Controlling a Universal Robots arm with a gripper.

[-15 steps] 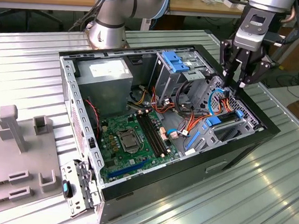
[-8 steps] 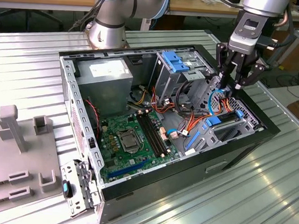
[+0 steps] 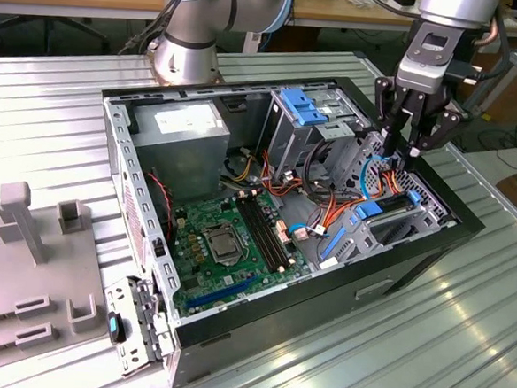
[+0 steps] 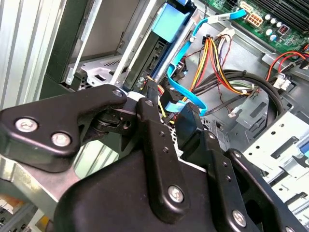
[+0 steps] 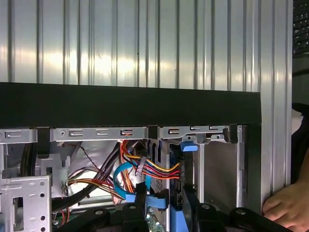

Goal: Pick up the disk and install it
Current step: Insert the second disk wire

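The disk [image 5: 175, 176] stands on edge in the drive bay at the front corner of the open computer case [image 3: 414, 258]. It shows one bright blue side rail [image 4: 168, 24] and a dark face [image 4: 157, 54]. My gripper [image 3: 405, 151] hangs over that bay at the exterior view's right. In both wrist views its black fingers [image 4: 150, 104] stand on either side of the disk's near end, but my gripper [image 5: 164, 200] is not yet shut on the disk. A light blue data cable [image 4: 190, 92] curls right beside the fingers.
Orange, yellow and red power cables [image 5: 154, 169] crowd the bay next to the disk. In the case lie a green motherboard [image 3: 233, 237], a grey power supply box [image 3: 179, 122] and a metal cage with a blue latch [image 3: 302, 106]. A hand [image 5: 285, 208] rests outside the case. A grey fixture plate [image 3: 22, 275] lies at the exterior view's left.
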